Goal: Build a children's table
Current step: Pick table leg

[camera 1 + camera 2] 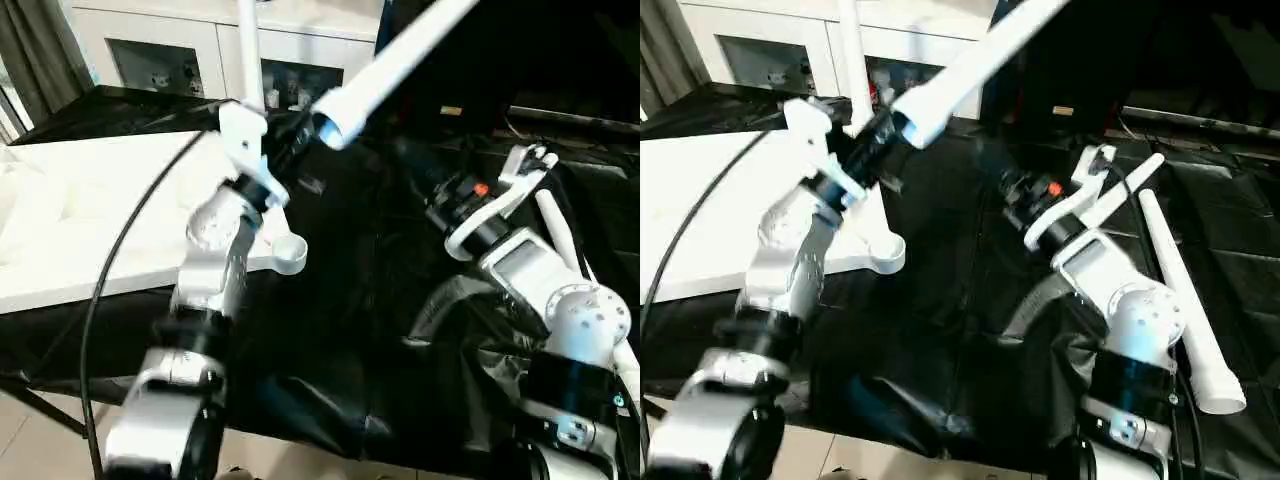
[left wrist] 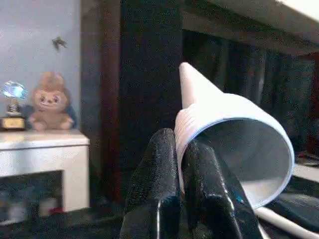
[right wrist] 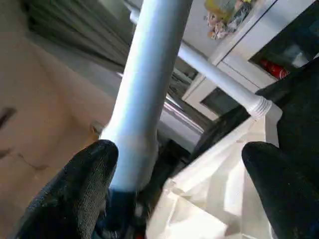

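Note:
The white table top (image 1: 90, 215) lies ribbed side up at the left, with a round corner socket (image 1: 288, 252) near my left arm. One white leg (image 1: 250, 50) stands upright in a far corner. My left gripper (image 2: 182, 142) is shut on the rim of a second leg (image 1: 390, 60), which slants up to the right over the black cloth. The right gripper (image 3: 179, 149) stands open, and that leg (image 3: 149, 74) passes close by one finger (image 3: 84, 189). A third leg (image 1: 1180, 290) lies on the cloth beside my right arm.
Black cloth (image 1: 380, 330) covers the work surface. A white cabinet with glass doors (image 1: 180, 50) stands behind the table top. A black cable (image 1: 120, 250) loops along my left arm. A plush toy (image 2: 50, 99) sits on a white shelf.

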